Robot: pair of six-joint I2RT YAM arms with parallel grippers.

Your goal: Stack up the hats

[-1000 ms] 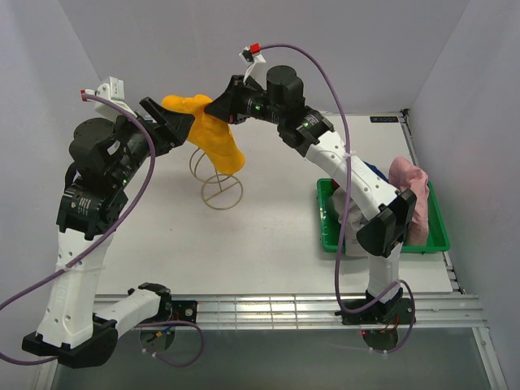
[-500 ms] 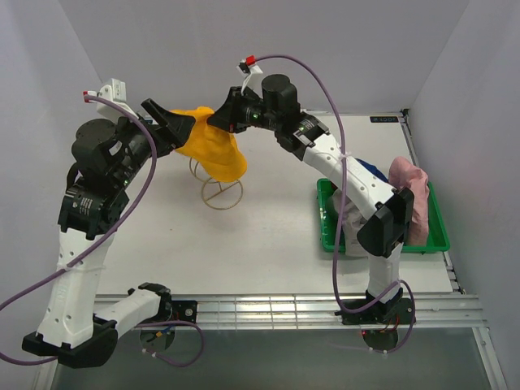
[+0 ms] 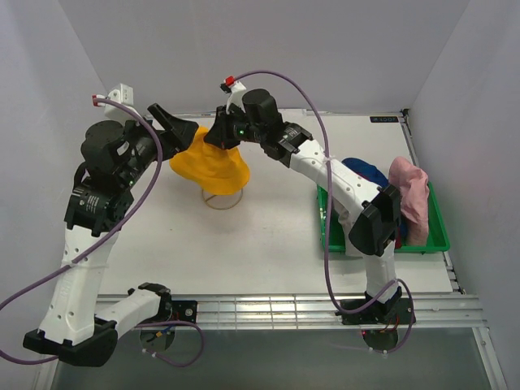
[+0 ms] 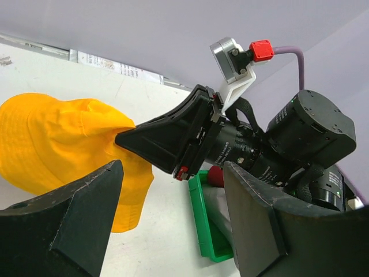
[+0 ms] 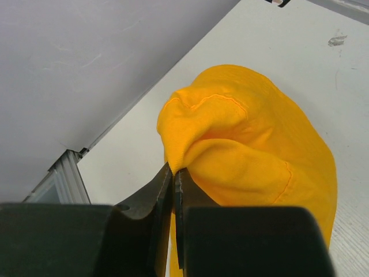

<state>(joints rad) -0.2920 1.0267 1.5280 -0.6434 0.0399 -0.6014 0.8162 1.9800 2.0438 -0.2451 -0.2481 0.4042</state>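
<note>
right gripper (image 5: 173,171) clamped on yellow hat (image 3: 213,165) — left gripper (image 3: 185,136) spread wide, holding nothing

The yellow hat (image 3: 215,166) is hanging crown-up at the far centre-left, its brim flaring downward, with the right gripper (image 3: 213,140) pinching a fold of its crown. The pink hat (image 3: 409,195) and the royal blue hat (image 3: 363,172) are lying crumpled side by side at the right, pink rightmost.

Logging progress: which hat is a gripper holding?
The yellow hat, pinched by the shut right gripper over the wire stand; the pink hat and blue hat lie at the green tray, untouched.
</note>
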